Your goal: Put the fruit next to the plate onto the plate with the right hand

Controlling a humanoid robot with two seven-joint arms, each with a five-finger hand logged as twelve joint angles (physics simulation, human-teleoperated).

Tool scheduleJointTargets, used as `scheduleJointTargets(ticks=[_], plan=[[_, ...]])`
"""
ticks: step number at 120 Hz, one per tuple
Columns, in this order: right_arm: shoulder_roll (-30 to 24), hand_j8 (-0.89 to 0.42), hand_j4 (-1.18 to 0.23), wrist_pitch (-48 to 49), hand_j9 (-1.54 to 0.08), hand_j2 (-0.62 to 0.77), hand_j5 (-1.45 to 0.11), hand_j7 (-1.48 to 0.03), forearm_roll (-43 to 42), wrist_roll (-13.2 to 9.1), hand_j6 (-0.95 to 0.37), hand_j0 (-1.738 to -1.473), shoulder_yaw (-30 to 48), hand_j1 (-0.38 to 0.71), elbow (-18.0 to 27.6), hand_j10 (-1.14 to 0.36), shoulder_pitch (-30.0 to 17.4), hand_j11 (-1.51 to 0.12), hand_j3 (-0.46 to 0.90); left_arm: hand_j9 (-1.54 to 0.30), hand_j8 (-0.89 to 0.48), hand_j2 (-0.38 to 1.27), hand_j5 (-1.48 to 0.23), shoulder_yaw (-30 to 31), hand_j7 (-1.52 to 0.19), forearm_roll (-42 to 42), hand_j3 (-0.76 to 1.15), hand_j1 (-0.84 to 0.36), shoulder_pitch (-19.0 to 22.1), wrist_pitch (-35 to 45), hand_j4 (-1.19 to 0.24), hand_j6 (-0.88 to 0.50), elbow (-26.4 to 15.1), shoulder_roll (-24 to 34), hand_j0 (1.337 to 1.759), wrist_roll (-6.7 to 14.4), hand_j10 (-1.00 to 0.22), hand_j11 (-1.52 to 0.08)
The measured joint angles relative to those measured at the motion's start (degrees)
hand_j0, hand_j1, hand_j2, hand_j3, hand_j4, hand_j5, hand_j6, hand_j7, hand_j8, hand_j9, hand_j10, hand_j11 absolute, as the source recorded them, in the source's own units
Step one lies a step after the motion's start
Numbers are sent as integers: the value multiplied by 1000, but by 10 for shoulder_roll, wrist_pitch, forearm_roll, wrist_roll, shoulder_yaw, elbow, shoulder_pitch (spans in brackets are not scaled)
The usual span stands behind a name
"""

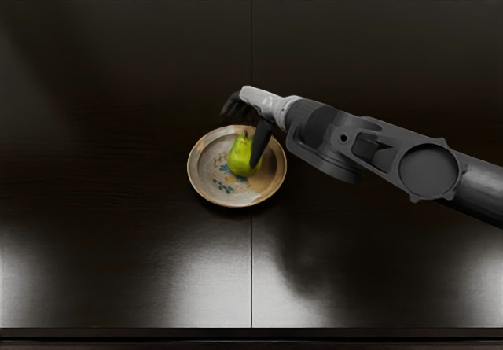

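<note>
Honestly, the pear (240,160) is already sitting on the plate (206,183), standing roughly upright near the plate's middle, just left of centre frame. So I'm reading the step in hand as the let-go.

The fingers (262,136) are opening to let go of the pear. One dark finger is running down its right side and touching it, and the rest are curling in behind its top, toward the upper part of the frame. The right hand (259,102) is hovering just above the plate's upper right rim, with its arm stretching off to the right edge.

To do this well, I'd say the fingers should be spreading slowly and evenly, so neither side is nudging the fruit. Then the hand should be lifting straight up before pulling back right. A pear standing on its round bottom is probably tippy, and a finger dragging sideways could be rolling it off the rim onto the dark tabletop (118,248).
</note>
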Motion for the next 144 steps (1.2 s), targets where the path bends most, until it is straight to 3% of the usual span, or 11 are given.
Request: scheduleJointTargets(ticks=[25,45,111,144], plan=[[-3,-106,-156,-2,-210,72,-209,-204,11,3,-120,-1658,3,-216,-1,-139,-1,-212,0,0,0,0,0,0,0,0,0,349,0,0,0,0,0,0,1658,0,0,0],[-50,-67,-89,30,-118,28,-118,-115,102,3,-74,-1658,26,-268,16,-81,4,-119,0,0,0,0,0,0,0,0,0,349,0,0,0,0,0,0,1658,0,0,0],[-308,-36,-37,340,-47,-4,-47,-47,470,3,-37,-1658,101,-308,20,-36,-11,-47,0,0,0,0,0,0,0,0,0,349,0,-1,0,0,-1,0,1658,0,0,0],[-363,-33,-33,370,-42,-5,-42,-42,521,2,-34,-1658,102,-311,11,-33,-27,-42,0,0,0,0,0,-2,0,2,0,349,-16,-4,0,0,-5,0,1658,0,0,0]])
